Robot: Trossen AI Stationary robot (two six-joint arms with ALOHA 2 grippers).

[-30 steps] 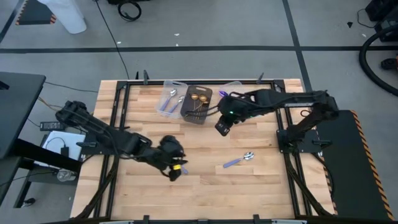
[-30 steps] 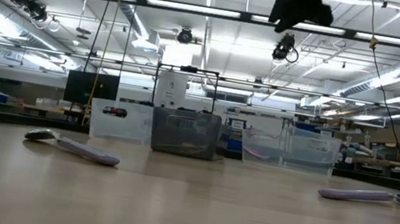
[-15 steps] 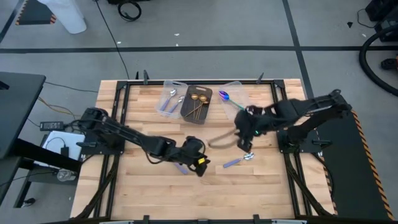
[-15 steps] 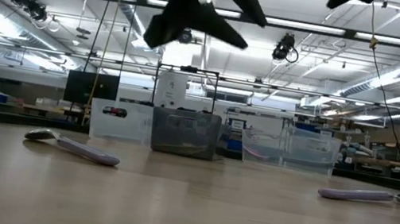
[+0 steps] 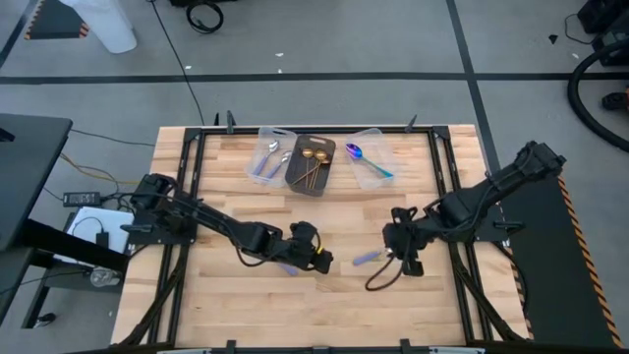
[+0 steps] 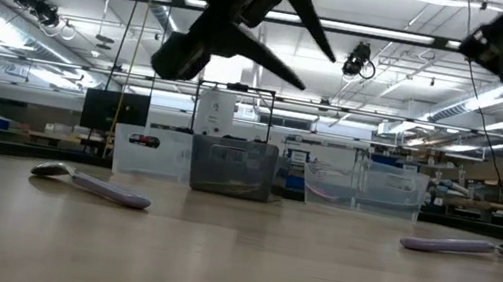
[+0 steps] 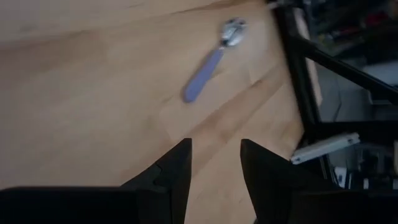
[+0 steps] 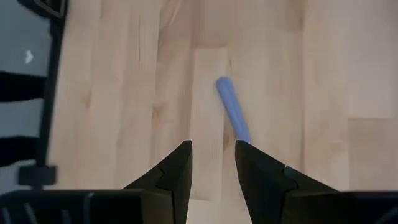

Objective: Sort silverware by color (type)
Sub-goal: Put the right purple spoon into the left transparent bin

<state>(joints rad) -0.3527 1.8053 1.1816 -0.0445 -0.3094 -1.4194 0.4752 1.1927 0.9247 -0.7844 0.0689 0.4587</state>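
My right end effector (image 5: 405, 258) hovers over the wooden bench (image 5: 226, 305) at about four o'clock from its centre, and it hides the bowl of the lavender-handled spoon (image 5: 366, 259) below it; only the handle shows there. In the right wrist view that handle (image 8: 232, 117) runs between my spread fingers (image 8: 176, 173), which pinch nothing. My left end effector (image 5: 313, 254) covers most of a second lavender-handled spoon (image 5: 286, 266) near the bench centre; its fingers (image 7: 177, 167) are spread too, empty. From table height both spoons (image 6: 91, 183) lie flat, well apart. At twelve o'clock sit a clear bin (image 5: 267, 157) with lavender-handled spoons, a dark bin (image 5: 313, 163) with gold spoons and a clear bin (image 5: 371, 157) with an iridescent teal-handled spoon (image 5: 366, 162). Half a second ago my right end effector hung just above the spoon's bowl; it has since dropped toward five o'clock, while my left has barely shifted.
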